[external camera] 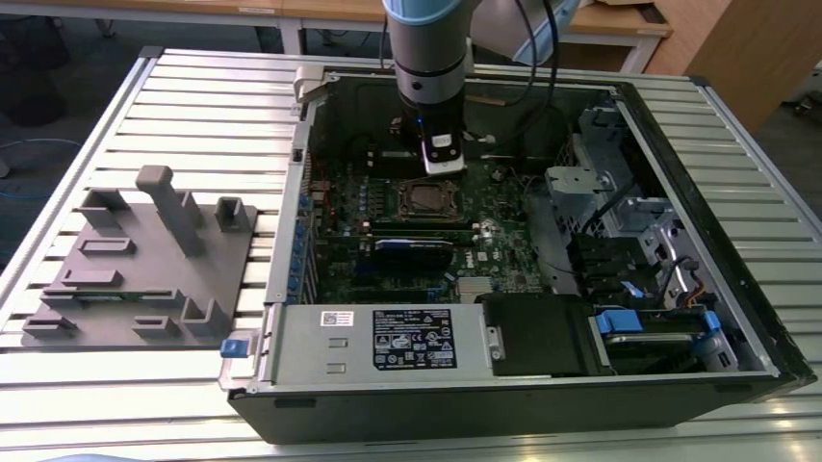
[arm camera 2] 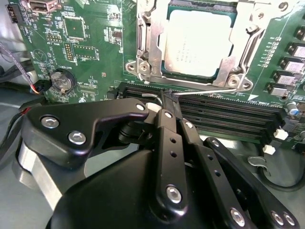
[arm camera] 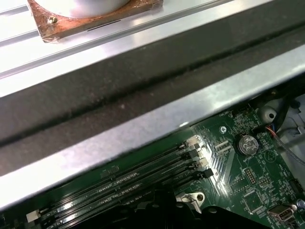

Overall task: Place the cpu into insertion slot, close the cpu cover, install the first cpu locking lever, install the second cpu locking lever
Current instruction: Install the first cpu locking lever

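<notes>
The robot's grey arm [external camera: 430,58] reaches down into the open black computer case [external camera: 514,416], which lies on the slatted metal worktop [external camera: 154,96]. Its black two-fingered hand [arm camera 2: 169,95] sits just beside the small square insertion slot [external camera: 424,199] on the green circuit board [arm camera 2: 95,38].

In the second wrist view, the flat square cpu with its dull silver-grey top [arm camera 2: 199,43] already lies in that slot. The thin silvery cpu cover frame [arm camera 2: 153,45] is folded down around it, and the chip shows through its window.

The hand's fingers are pressed together, pinching the thin silvery wire locking lever [arm camera 2: 209,89]. The lever runs along the socket's edge, between the socket and the long black memory slots [arm camera 2: 228,117].

A grey plastic fixture [external camera: 141,260] sits on the worktop, well apart from the case, towards the exterior view's left.
</notes>
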{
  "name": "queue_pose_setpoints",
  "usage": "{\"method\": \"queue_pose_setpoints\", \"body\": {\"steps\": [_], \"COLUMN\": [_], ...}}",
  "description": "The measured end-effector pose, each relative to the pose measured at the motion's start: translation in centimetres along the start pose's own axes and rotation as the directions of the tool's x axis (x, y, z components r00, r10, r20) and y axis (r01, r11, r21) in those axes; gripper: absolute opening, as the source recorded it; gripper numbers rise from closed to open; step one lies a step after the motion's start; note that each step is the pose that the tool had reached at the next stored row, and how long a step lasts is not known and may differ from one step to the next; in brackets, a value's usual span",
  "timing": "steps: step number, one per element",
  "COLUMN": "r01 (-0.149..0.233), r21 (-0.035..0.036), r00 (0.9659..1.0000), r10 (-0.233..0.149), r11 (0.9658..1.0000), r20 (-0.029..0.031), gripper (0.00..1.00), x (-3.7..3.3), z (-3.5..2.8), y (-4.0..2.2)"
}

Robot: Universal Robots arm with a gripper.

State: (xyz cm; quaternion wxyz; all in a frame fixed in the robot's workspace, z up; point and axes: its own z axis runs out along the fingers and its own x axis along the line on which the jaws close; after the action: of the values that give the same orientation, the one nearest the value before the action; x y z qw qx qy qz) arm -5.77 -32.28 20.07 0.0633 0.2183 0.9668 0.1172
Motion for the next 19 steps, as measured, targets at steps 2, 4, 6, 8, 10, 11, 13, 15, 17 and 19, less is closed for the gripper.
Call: {"method": "queue_pose_setpoints", "body": {"steps": [2, 4, 6, 8, 10, 11, 13, 15, 17, 19], "r01": [0.000, 0.000, 0.000, 0.001, 0.001, 0.002, 0.003, 0.004, 0.004, 0.004], "r21": [-0.0002, -0.0004, -0.0010, -0.0013, -0.0024, -0.0037, -0.0059, -0.0076, -0.0079, -0.0081], "r00": [1.0000, 1.0000, 1.0000, 1.0000, 1.0000, 1.0000, 0.9999, 0.9999, 0.9998, 0.9998], "r10": [0.000, 0.000, 0.000, -0.001, -0.001, -0.002, -0.003, -0.004, -0.004, -0.004], "r11": [1.0000, 1.0000, 1.0000, 1.0000, 1.0000, 1.0000, 1.0000, 1.0000, 1.0000, 1.0000], "r20": [0.0005, 0.0012, 0.0018, 0.0026, 0.0055, 0.0078, 0.0122, 0.0159, 0.0171, 0.0173], "gripper": [0.10, 0.10, 0.10, 0.10, 0.10, 0.10, 0.10, 0.10, 0.10, 0.10], "x": [0.02, 0.06, 0.09, 0.11, 0.12, 0.12, 0.12, 0.13, 0.12, 0.13], "z": [0.02, 0.04, 0.08, 0.11, 0.16, 0.20, 0.27, 0.31, 0.31, 0.32], "y": [0.02, 0.07, 0.10, 0.13, 0.12, 0.11, 0.09, 0.09, 0.09, 0.08]}}
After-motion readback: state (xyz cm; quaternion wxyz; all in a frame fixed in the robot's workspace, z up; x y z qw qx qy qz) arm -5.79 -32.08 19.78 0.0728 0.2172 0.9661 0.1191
